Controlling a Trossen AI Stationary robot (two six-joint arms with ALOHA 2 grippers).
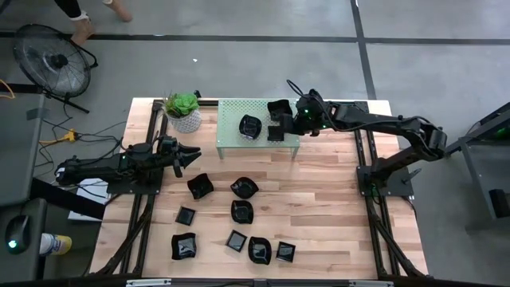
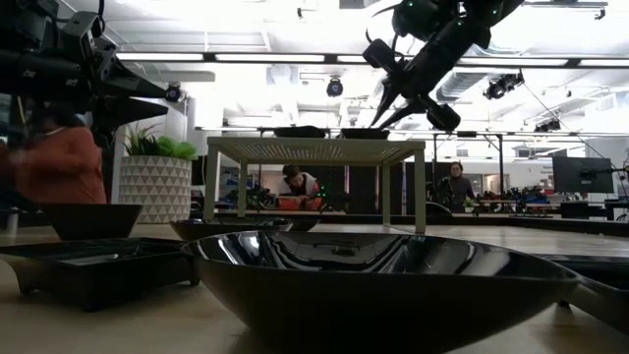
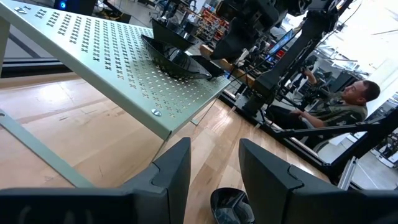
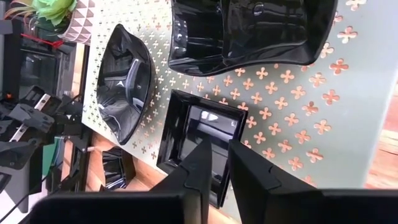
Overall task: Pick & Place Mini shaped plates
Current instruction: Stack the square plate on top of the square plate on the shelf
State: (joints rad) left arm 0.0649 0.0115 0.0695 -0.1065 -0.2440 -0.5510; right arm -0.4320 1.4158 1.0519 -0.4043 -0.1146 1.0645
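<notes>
1. Black and glossy, three mini shaped plates sit on the pale green perforated shelf (image 1: 231, 119) at the far middle of the wooden table (image 1: 335, 199): a rounded plate (image 1: 250, 127), a small square plate (image 1: 275, 133) to its right, and a larger wavy plate (image 1: 279, 108) at the shelf's far right corner.
2. The right gripper (image 4: 214, 163) hangs over the shelf's right end, directly above the near edge of the small square plate (the wrist view shows its fingers with only a narrow gap, released, nothing between them).
3. Eight more plates (image 1: 243, 188) lie scattered on the near half of the table, well apart from the shelf.
4. The left gripper (image 1: 190, 153) waits at the left side, near the white-potted green plant (image 1: 184, 110); its jaws stand parted and empty.
5. People (image 3: 339, 102) sit in the room beyond the table.
</notes>
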